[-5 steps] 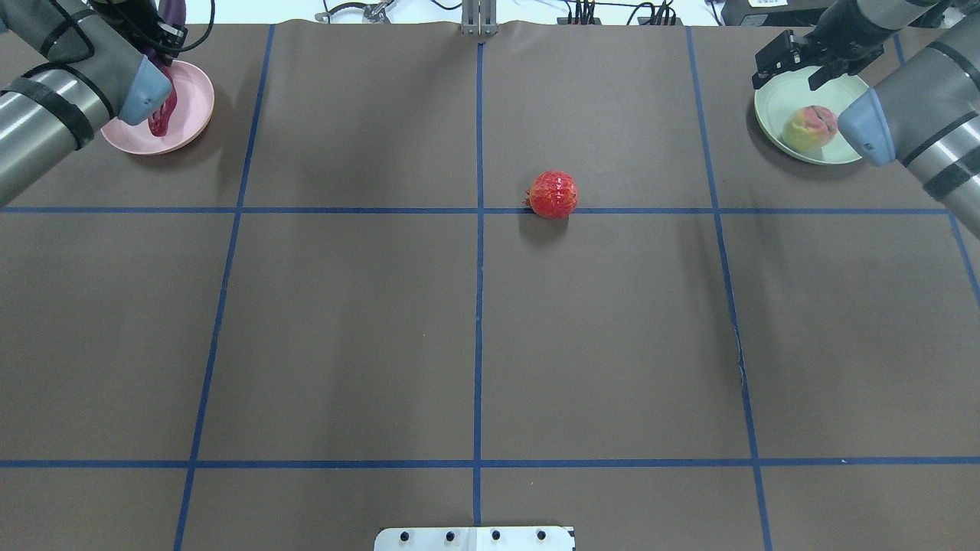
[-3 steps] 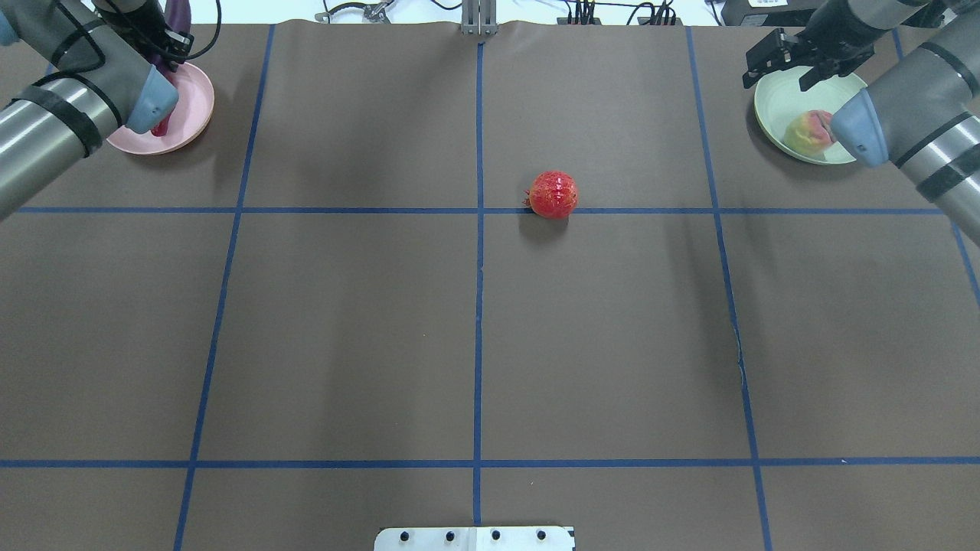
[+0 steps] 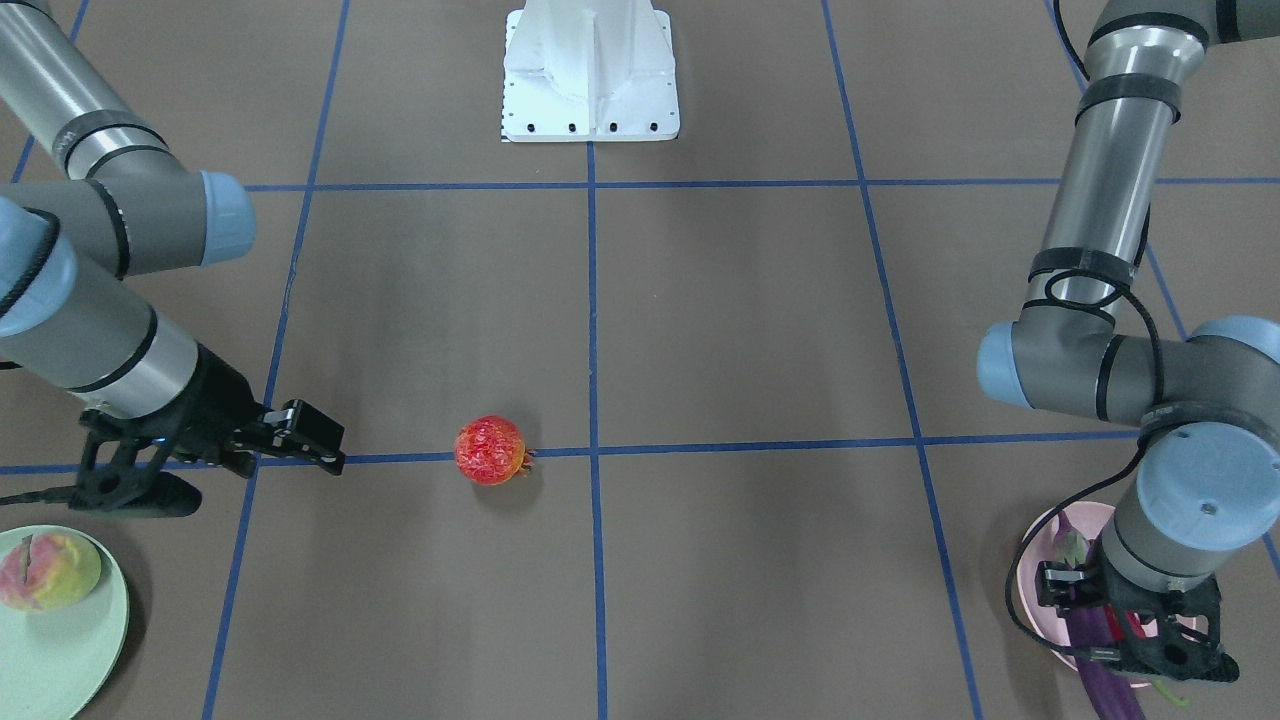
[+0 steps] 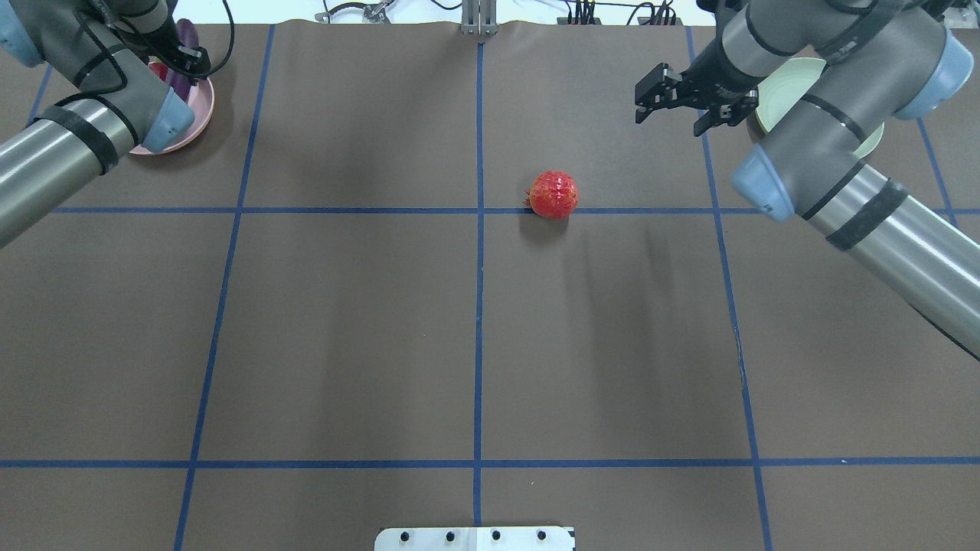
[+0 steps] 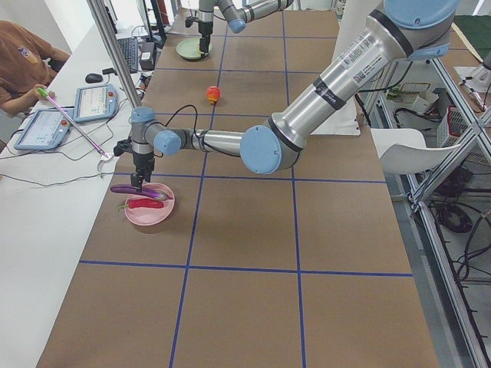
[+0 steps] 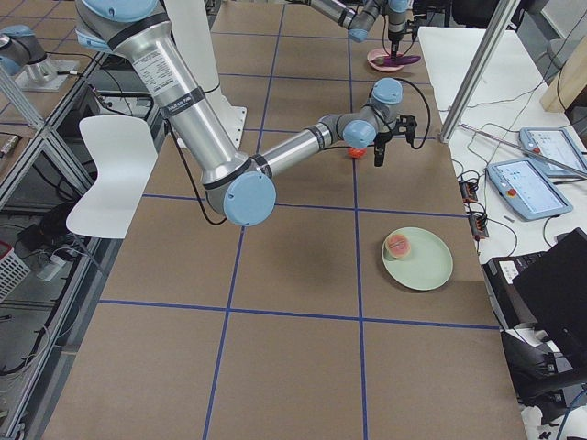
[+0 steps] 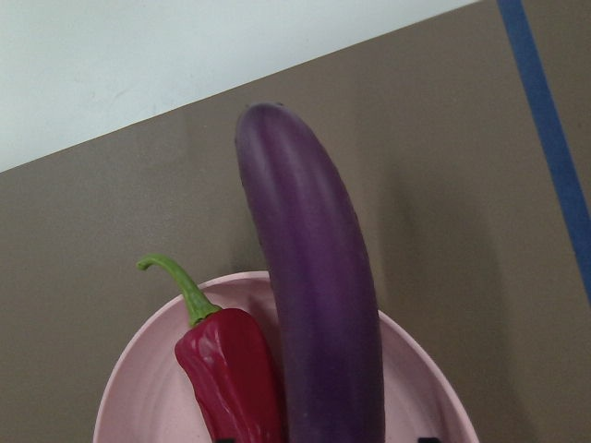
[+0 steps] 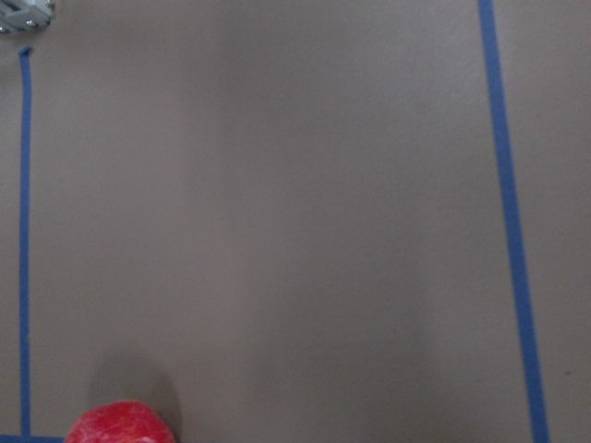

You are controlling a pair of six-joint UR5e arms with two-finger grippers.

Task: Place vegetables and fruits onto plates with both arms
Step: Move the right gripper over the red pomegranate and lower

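The purple eggplant (image 7: 323,277) lies across the pink plate (image 7: 148,388) beside the red chili (image 7: 231,378), its end past the rim. My left gripper (image 3: 1110,630) is low over it. Its fingertips stand a little apart from the eggplant's sides, so it looks open. The pomegranate (image 4: 553,194) sits on the table near the middle. My right gripper (image 4: 681,103) is open and empty in the air, between the pomegranate and the mint plate (image 3: 70,660). The peach (image 3: 48,570) lies on that plate. In the overhead view my right arm hides it.
The white pedestal base (image 3: 590,70) stands at the robot's side of the table. Blue tape lines (image 4: 478,306) cross the brown cover. Tablets (image 5: 92,103) and an operator (image 5: 23,61) are beyond the far edge.
My right gripper has swung away from over the mint plate towards the middle, nearer the pomegranate, still open. My left gripper has brought the eggplant down onto the pink plate.
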